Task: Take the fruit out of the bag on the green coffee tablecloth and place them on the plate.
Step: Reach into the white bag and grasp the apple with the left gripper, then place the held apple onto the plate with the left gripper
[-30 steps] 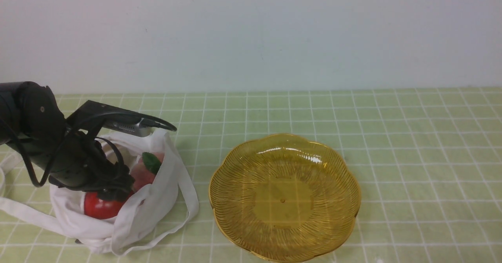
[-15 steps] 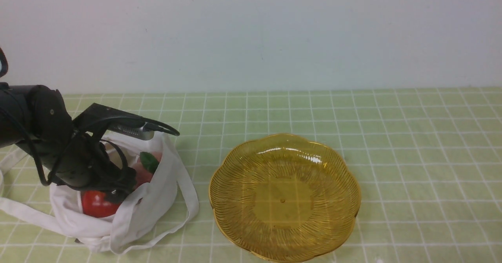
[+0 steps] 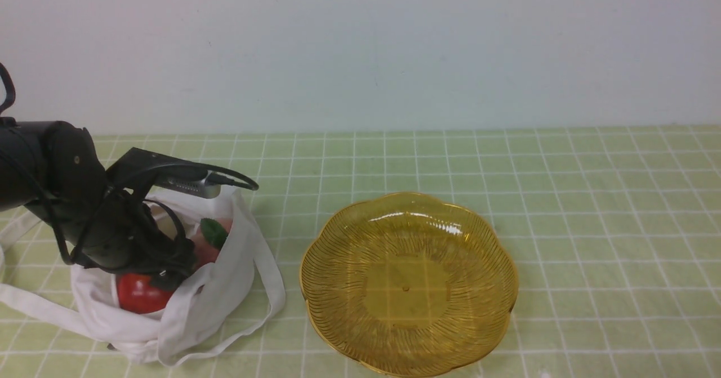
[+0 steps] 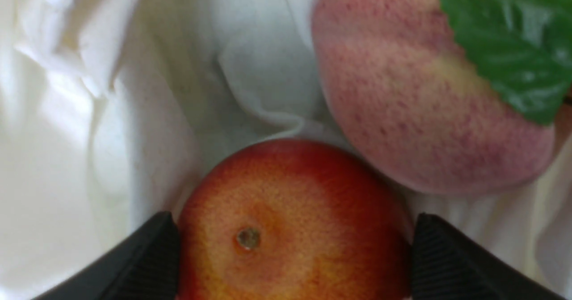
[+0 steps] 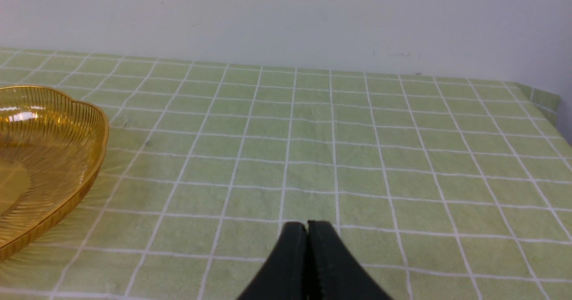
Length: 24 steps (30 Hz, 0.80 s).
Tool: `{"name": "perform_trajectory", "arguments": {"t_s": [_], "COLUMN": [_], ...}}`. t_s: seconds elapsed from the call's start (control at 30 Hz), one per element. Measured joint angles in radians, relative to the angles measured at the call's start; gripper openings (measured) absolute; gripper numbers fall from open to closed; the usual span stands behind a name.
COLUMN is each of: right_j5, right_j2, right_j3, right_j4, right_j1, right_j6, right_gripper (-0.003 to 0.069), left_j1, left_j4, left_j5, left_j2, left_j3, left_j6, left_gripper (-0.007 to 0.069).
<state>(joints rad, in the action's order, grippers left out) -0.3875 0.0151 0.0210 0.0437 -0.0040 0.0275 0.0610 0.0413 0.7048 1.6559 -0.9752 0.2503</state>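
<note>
Near the tablecloth's (image 3: pixel 608 226) left edge, the left gripper (image 4: pixel 297 251) has its open fingers on either side of the apple (image 4: pixel 286 228), not yet gripping it, inside the bag (image 3: pixel 217 305) beside the peach (image 4: pixel 424 90), both fruits still to reach the bare plate (image 3: pixel 406 288).

backdrop: wall (image 3: pixel 360 51), pale | position: behind everything (faint scuffs on it)

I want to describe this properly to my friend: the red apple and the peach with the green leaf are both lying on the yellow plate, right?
Not quite: the front view shows the red apple and the leafy peach in the white bag, not on the yellow plate.
</note>
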Motion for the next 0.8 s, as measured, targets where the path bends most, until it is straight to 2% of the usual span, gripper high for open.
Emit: {"name": "perform_trajectory", "arguments": {"t_s": [0.33,0.5,0.6,0.8], "right_j5": [0.000,0.000,0.000,0.000], "right_j2": [0.000,0.000,0.000,0.000], "right_j3": [0.000,0.000,0.000,0.000], "right_j4": [0.000,0.000,0.000,0.000], "right_j1": [0.000,0.000,0.000,0.000], "right_j6": [0.000,0.000,0.000,0.000], "right_gripper": [-0.0013,-0.0013,-0.0013,-0.0013], "left_j1": [0.000,0.009,0.060,0.289], "left_j4": [0.003,0.044,0.107,0.330], "left_j5": [0.022,0.022,0.002,-0.102], "left_j2": [-0.215,-0.289,-0.338,-0.317], "left_j3": [0.012,0.015,0.015,-0.017], "left_j6": [-0.002,0.005,0.050,0.174], "left_gripper": [0.0601,0.0601,0.0601,0.0601]}}
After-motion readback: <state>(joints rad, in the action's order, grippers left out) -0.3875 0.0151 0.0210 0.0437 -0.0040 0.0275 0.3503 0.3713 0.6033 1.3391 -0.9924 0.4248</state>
